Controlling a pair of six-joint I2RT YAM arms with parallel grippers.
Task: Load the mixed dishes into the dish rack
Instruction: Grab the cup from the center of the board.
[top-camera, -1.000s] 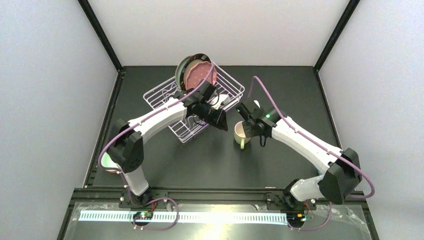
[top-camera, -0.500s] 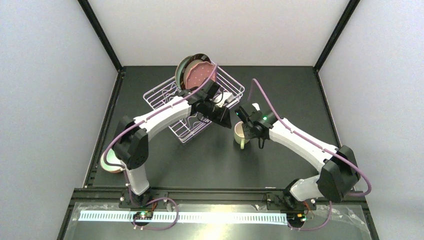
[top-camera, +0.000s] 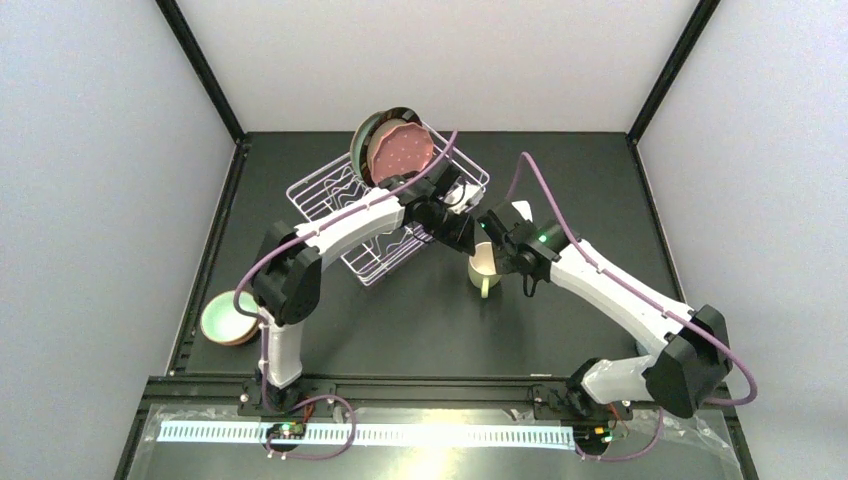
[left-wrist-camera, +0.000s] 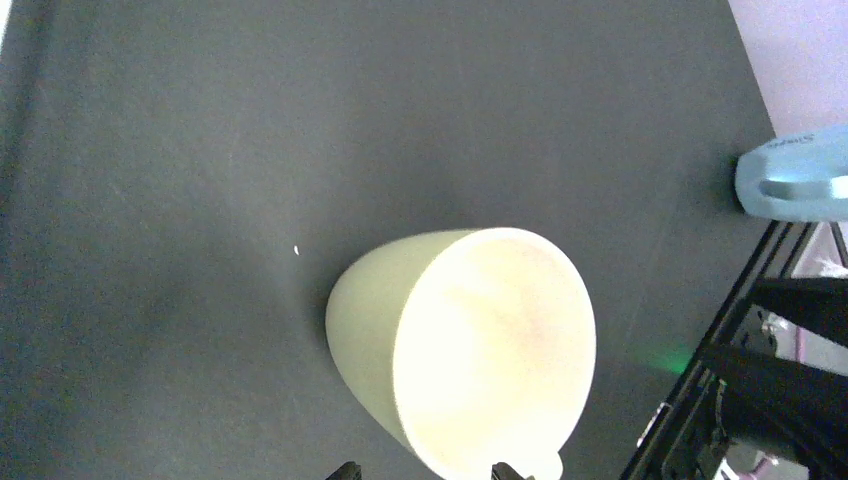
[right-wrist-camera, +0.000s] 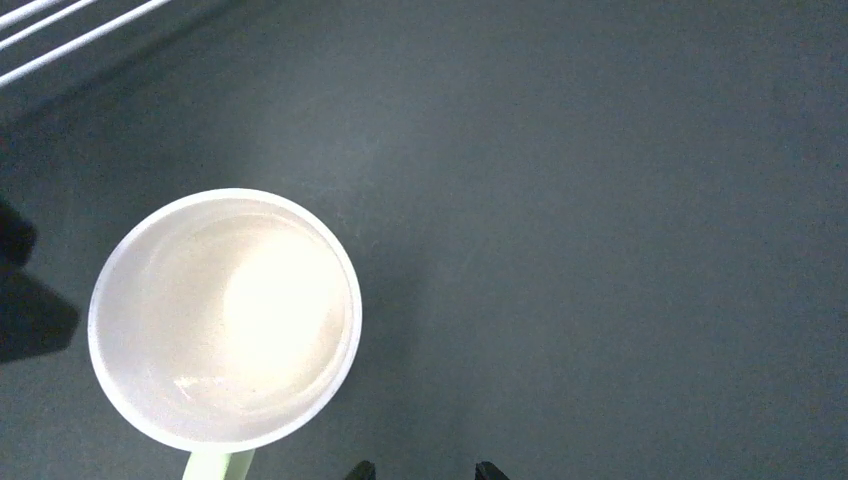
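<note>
A pale green mug (top-camera: 483, 266) stands upright on the black table just right of the dish rack (top-camera: 330, 190). Both grippers hover over it. In the left wrist view the mug (left-wrist-camera: 460, 350) fills the centre, its rim just ahead of my open left gripper (left-wrist-camera: 425, 472), untouched. The right wrist view looks down into the mug (right-wrist-camera: 225, 320), which lies left of my open, empty right gripper (right-wrist-camera: 424, 472). In the rack stand a pink speckled plate (top-camera: 402, 153) and a dark-rimmed green plate (top-camera: 366, 140). A light blue mug (left-wrist-camera: 795, 175) lies at the far right.
A small mint bowl (top-camera: 228, 318) sits near the table's left edge. My left arm (top-camera: 350, 225) stretches across the rack's front corner. The two wrists, left gripper (top-camera: 466, 236) and right gripper (top-camera: 503, 243), are very close together above the mug. Rack wires (right-wrist-camera: 60, 30) show top left.
My left arm has swung right, off the rack and over to the green mug, uncovering the bowl at the left. The right gripper has shifted a little to the right.
</note>
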